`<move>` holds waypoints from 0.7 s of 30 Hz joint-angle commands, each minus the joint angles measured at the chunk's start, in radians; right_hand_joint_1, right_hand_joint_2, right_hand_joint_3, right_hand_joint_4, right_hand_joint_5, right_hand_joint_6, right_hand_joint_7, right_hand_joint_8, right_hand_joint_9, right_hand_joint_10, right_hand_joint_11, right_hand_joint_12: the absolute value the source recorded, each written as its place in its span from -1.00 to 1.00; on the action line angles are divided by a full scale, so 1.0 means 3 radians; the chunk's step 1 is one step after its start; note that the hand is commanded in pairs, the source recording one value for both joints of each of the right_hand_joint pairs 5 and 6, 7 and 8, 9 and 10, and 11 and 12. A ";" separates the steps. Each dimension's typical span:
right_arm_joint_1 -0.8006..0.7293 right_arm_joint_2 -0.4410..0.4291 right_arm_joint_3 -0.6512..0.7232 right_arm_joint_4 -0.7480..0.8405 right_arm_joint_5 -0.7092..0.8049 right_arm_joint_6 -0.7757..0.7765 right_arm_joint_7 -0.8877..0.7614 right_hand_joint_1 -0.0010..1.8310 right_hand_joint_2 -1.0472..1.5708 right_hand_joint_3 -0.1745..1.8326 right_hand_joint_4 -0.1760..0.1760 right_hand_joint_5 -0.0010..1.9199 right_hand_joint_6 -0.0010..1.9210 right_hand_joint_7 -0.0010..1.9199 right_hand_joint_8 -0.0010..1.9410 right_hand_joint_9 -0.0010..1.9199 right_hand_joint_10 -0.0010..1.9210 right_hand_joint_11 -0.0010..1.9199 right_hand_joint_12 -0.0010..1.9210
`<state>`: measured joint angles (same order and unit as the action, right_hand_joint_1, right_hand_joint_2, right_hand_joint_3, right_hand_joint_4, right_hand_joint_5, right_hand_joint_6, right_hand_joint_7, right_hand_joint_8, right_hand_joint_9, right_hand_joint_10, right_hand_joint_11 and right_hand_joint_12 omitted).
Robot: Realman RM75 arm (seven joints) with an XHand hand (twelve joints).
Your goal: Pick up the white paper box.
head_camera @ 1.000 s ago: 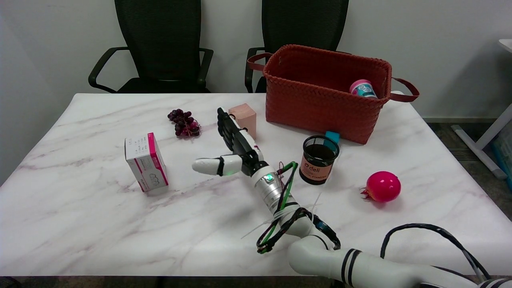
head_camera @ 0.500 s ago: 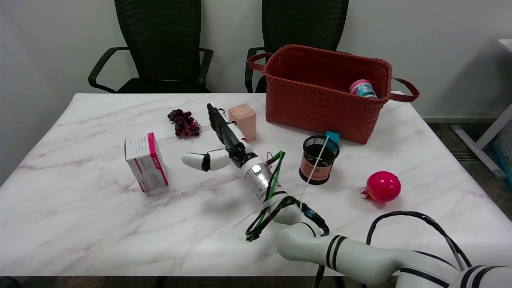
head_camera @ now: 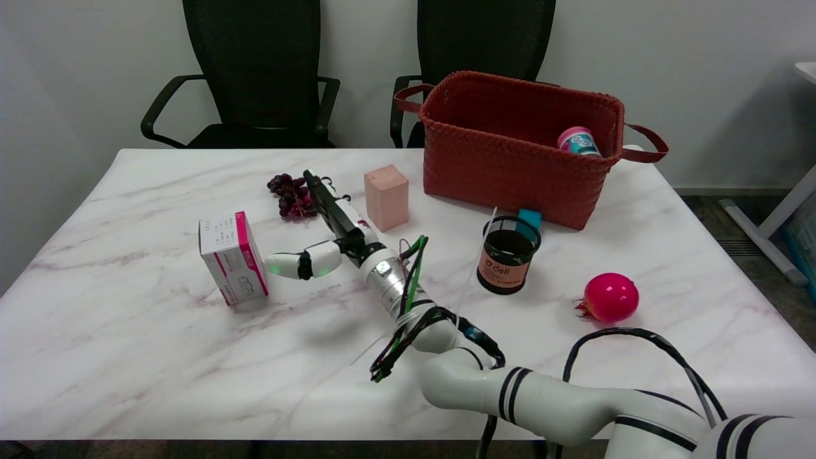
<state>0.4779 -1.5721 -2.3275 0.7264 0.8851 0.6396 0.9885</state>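
Observation:
The white paper box (head_camera: 232, 258) with pink bands stands upright on the marble table (head_camera: 127, 357), left of centre. My right hand (head_camera: 325, 233) hovers just to its right, held edge-on, with its fingers stretched toward the far side and the thumb pointing left at the box. The thumb tip is a short gap from the box's right face. Nothing is held in the hand.
A bunch of dark grapes (head_camera: 292, 195) lies just behind the fingers. A pink block (head_camera: 386, 197) stands to the hand's right. Farther right are a black mesh cup (head_camera: 508, 254), a red woven basket (head_camera: 519, 150) and a pink ball (head_camera: 611, 297).
My right arm has swung left across the table, bringing the open hand from near the pink block to just beside the white box. The box has not moved.

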 commanded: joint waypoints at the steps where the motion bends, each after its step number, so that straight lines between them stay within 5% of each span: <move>1: 0.0237 -0.0344 -0.0029 -0.0420 -0.0009 -0.0109 -0.0225 0.34 -0.25 0.03 0.00 -1.00 -1.00 -1.00 -1.00 -1.00 -1.00 -1.00 -1.00; 21: 0.0603 -0.0733 0.0015 -0.1124 0.0024 -0.0187 -0.0201 0.29 -0.40 0.04 0.00 -1.00 -1.00 -1.00 -1.00 -1.00 -1.00 -1.00 -1.00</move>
<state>0.5790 -1.7010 -2.3329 0.5377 0.8852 0.5967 0.9361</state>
